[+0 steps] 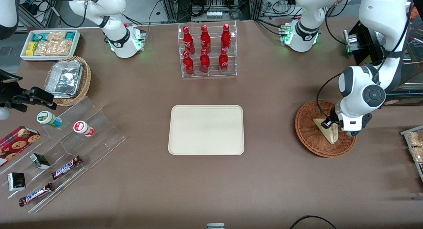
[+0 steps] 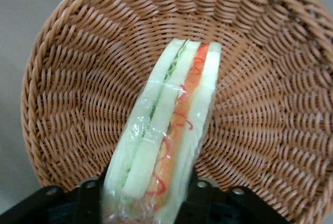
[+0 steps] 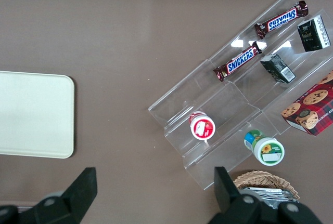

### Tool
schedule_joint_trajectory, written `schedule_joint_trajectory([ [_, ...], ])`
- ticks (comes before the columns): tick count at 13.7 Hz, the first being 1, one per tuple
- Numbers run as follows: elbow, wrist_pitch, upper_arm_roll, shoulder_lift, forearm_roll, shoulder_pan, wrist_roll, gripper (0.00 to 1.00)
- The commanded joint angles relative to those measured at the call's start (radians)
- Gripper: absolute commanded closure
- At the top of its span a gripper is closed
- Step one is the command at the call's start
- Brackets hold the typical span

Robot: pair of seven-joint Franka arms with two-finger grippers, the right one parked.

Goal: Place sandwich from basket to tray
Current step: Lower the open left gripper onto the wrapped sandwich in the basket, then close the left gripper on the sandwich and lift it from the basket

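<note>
The sandwich (image 1: 331, 135) (image 2: 171, 125), a plastic-wrapped white-bread wedge with green, orange and red filling, lies in the reddish-brown woven basket (image 1: 307, 130) (image 2: 78, 78) toward the working arm's end of the table. My left gripper (image 1: 333, 129) (image 2: 144, 187) is lowered into the basket. Its two black fingers (image 2: 87, 193) press against the wrap on either side of the wedge, so it is shut on the sandwich. The sandwich still rests low in the basket. The cream-beige tray (image 1: 206, 110) (image 3: 31, 115) sits flat at the table's middle with nothing on it.
A clear rack of red bottles (image 1: 207, 50) stands farther from the front camera than the tray. Toward the parked arm's end are a white bin of snacks (image 1: 49, 44), a tan wicker basket with foil container (image 1: 67, 80) and a clear stepped stand (image 1: 76, 136). Snack packets (image 1: 414, 146) lie beside the basket.
</note>
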State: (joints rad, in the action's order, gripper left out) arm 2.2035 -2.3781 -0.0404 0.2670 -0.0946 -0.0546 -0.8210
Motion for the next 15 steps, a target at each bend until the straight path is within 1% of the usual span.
schedule_joint_trajectory([
  [1,-0.068,0.103,-0.004,-0.031,-0.024,0.027,-0.024,1.0],
  [3,-0.142,0.244,-0.004,-0.06,-0.024,0.074,-0.027,1.0],
  [5,-0.183,0.348,-0.004,-0.115,-0.024,0.123,-0.024,1.0],
  [7,-0.186,0.41,-0.007,-0.175,-0.024,0.197,-0.026,0.99],
  [9,-0.212,0.424,-0.007,-0.193,-0.013,0.289,-0.03,0.99],
  [12,-0.318,0.441,-0.009,-0.161,-0.007,0.427,-0.11,0.99],
  [15,-0.442,0.432,-0.009,-0.048,-0.005,0.55,-0.153,0.99],
])
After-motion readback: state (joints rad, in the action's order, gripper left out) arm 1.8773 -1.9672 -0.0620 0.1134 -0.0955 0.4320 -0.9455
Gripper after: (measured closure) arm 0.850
